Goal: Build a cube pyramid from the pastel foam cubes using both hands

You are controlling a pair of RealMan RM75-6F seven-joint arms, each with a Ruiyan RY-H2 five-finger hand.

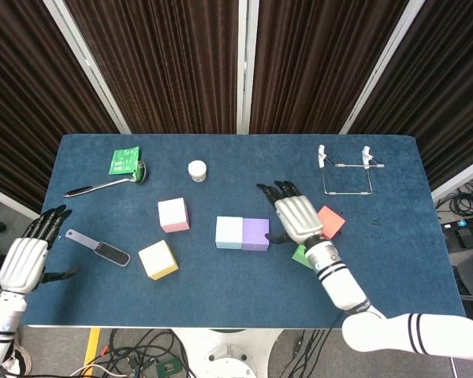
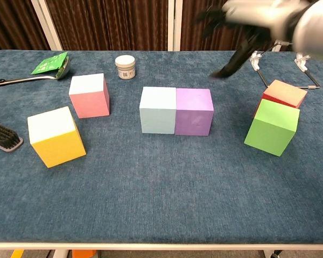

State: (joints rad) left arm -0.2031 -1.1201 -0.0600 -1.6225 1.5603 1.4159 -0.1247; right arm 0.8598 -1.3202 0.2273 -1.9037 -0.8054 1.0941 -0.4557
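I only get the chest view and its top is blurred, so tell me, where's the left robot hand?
Observer: The left robot hand is by the table's left edge, fingers spread, holding nothing.
Operator: And the right one?
Observer: The right robot hand hovers open between the purple cube and the red cube, hiding part of the green cube.
Operator: What's the black thing at my left edge?
Observer: A brush, with its grey handle pointing back-left.

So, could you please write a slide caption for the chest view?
Right hand raised to the right of the light blue cube and purple cube, which sit side by side.
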